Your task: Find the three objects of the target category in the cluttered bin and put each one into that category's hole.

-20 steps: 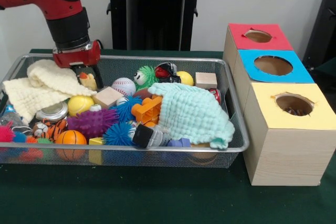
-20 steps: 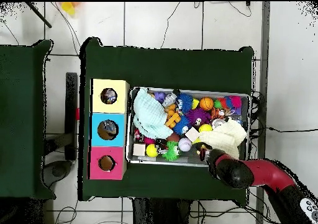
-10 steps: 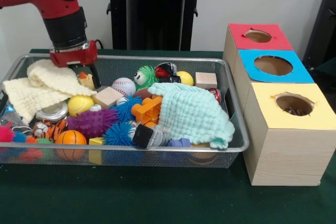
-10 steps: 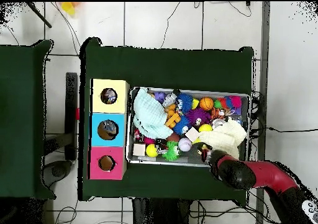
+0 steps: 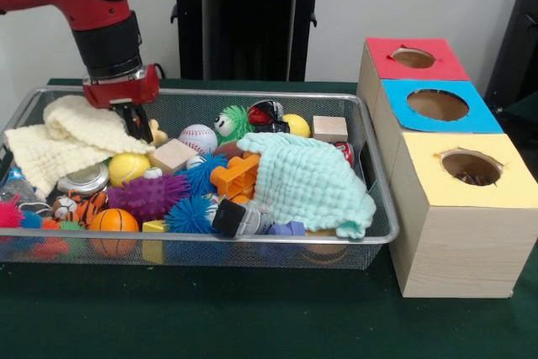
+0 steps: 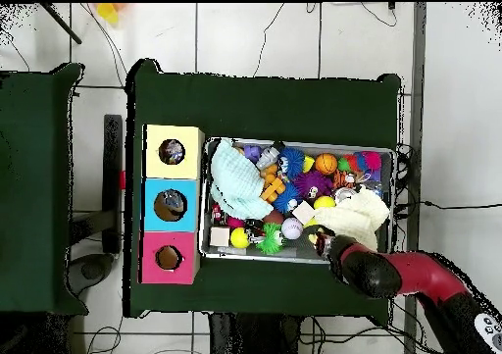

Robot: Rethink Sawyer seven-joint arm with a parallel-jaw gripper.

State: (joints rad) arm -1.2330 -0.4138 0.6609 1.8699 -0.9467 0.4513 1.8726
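A: Hanging over the far left part of the wire bin, the gripper sits low beside the cream towel. Can you read its fingers?

B: They look drawn close together around a small yellow duck toy, though the towel's edge hides part of them, so I would only say probably pinching it.

A: From overhead the arm covers only part of that corner, and the fingertips still show at the duck. Where are the sorting boxes?

B: On the green bench, just beside the bin's right end: a red box farthest back, a blue box in the middle, a yellow box nearest the camera, each with a round hole on top.

A: And the clutter?

B: A mint towel drapes over the bin's right half, touching an orange block toy. A baseball lies near the gripper, next to a wooden block. A purple spiky ball and a little basketball sit toward the front.
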